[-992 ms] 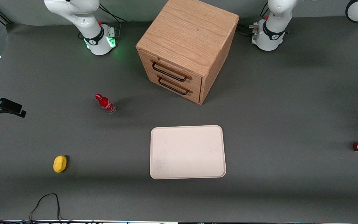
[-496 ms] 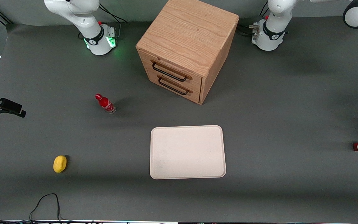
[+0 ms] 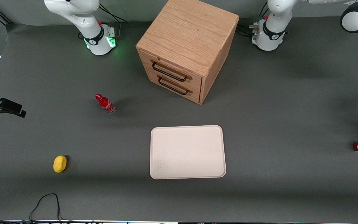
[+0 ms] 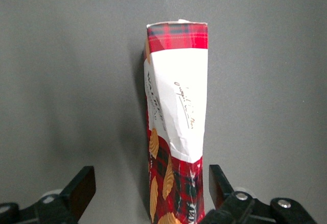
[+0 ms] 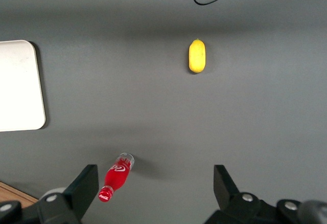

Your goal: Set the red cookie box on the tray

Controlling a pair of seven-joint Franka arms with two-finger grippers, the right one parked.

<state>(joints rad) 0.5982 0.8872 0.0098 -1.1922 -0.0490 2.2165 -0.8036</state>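
Gripper (image 4: 150, 191) above red cookie box (image 4: 176, 132), fingers (image 4: 82, 185) spread apart either side, box untouched — at far right edge of front frame, well apart from tray (image 3: 187, 151) at lower centre. Approach step in hand; next: descend, clamp, carry toward tray.

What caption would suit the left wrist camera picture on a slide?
Open pincer poised over the red cookie box, one finger on each side, box on the grey table.
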